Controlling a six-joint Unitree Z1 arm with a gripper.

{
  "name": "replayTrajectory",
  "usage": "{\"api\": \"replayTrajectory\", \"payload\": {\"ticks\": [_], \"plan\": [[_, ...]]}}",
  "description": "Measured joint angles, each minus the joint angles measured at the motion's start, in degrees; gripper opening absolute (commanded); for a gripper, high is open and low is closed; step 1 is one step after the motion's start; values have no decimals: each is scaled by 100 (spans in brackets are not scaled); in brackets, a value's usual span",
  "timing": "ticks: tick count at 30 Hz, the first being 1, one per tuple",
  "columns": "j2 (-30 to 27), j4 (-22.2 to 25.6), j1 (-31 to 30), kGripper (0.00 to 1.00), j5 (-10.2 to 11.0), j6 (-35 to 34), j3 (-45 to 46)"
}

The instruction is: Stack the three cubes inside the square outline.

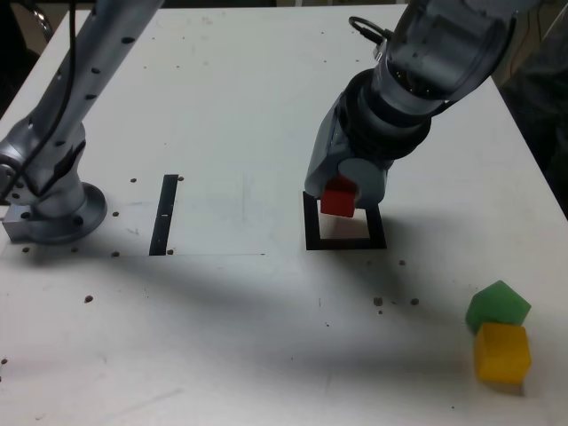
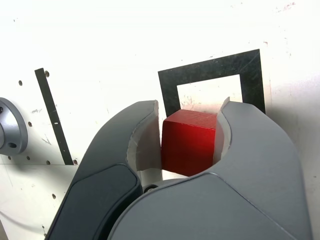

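Red cube (image 2: 189,142) pinched in pincer (image 2: 190,135) above square outline (image 1: 344,232) rear edge; green cube (image 1: 498,304), yellow cube (image 1: 502,352) touching.

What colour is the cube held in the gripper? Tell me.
Red. The cube sits clamped in the gripper, clearest in the wrist view.

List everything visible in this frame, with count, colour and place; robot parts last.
red cube: 1, red, clamped in the gripper over the square outline's far edge
square outline: 1, black frame with white centre, mid-table
green cube: 1, green, near corner at the exterior view's right, touching the yellow one
yellow cube: 1, yellow, just nearer the camera than the green
black strip: 1, black, thin, toward the exterior view's left
table: 1, white, speckled
gripper: 1, grey, shut on the red cube
arm base: 1, silver, exterior view's left edge
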Motion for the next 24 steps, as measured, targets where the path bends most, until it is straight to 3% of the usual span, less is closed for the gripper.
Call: {"api": "replayTrajectory", "payload": {"ticks": [24], "plan": [[208, -56, 88, 38, -104, -12, 1]]}}
